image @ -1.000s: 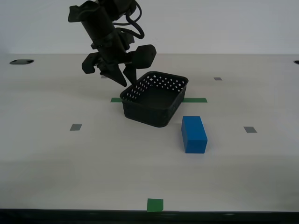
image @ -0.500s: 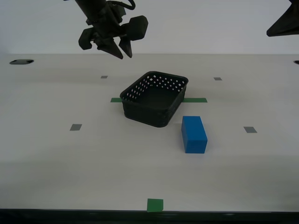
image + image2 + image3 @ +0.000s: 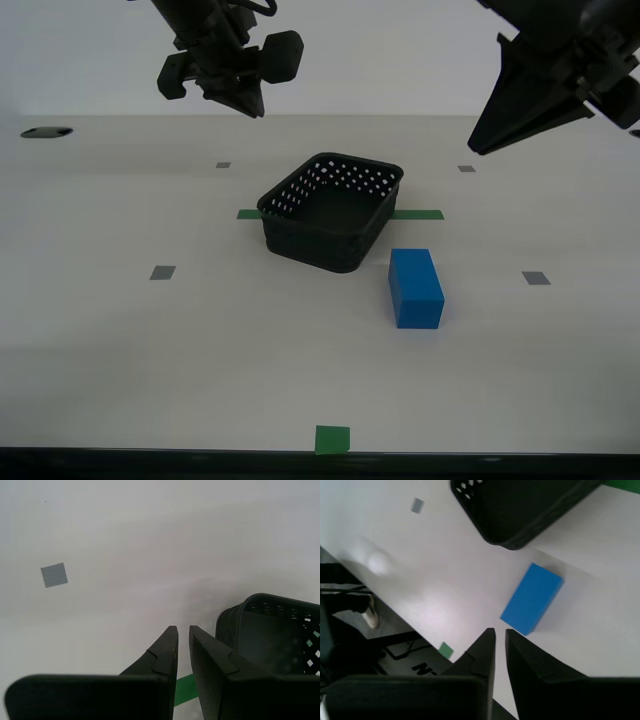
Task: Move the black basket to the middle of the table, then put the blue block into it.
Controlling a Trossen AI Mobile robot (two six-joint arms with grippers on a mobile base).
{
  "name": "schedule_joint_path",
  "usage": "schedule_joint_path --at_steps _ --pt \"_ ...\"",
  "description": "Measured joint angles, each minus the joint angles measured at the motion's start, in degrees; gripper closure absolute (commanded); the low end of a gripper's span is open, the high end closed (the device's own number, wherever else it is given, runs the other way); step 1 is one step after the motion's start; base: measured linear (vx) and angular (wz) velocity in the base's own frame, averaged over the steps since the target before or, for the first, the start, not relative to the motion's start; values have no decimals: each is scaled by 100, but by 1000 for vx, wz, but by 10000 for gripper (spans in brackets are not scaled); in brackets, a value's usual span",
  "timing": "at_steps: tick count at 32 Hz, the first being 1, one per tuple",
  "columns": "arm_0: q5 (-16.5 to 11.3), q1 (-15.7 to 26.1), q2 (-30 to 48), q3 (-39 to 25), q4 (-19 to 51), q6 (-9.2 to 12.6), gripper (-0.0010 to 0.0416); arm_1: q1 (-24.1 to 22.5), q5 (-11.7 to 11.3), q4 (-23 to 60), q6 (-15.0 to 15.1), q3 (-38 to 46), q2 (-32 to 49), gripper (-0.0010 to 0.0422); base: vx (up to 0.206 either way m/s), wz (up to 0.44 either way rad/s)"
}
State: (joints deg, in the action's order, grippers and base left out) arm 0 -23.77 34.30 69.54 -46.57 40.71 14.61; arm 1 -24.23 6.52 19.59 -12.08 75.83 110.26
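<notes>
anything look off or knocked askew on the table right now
Nothing stands out. The square black perforated plastic basket sits upright and empty over the green tape strip, and the bright blue rectangular block lies flat beside it, apart from it. Both look undamaged.

Both arms matte black – my first end effector (image 3: 499, 632) has tapered, wedge-shaped fingers.

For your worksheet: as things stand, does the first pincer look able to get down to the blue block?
Probably yes. The first pincer hangs high with nothing held, and the blue block lies in the open on the table, apart from the black basket. Nothing lies over it. Its fingers look nearly closed, so they would need to open first.
</notes>
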Motion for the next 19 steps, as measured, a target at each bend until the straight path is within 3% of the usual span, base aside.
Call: schedule_joint_path --at_steps 2,3,6,7,8,10,14,19 --pt "24 20 289 -24 -129 -33 326 0 0 2 0 0 0 385 0 0" --pt "28 24 627 -9 -264 -61 279 4 2 2 0 0 0 385 0 0" --pt "0 33 1257 -254 -498 -107 208 17 -2 0 0 4 0 385 0 0" --pt "94 24 1648 -446 -181 -164 173 17 0 15 2 -4 0 385 0 0" --pt "94 26 1738 -525 -317 -195 158 17 0 22 2 -4 0 385 0 0" --pt "120 57 2264 -896 -258 -219 88 26 0 13 37 0 0 385 0 0" --pt "120 85 2796 -1198 -184 -216 49 35 -2 31 149 -4 0 385 0 0" --pt "120 201 3108 -1086 -74 98 52 61 0 48 330 -7 0 385 0 0"
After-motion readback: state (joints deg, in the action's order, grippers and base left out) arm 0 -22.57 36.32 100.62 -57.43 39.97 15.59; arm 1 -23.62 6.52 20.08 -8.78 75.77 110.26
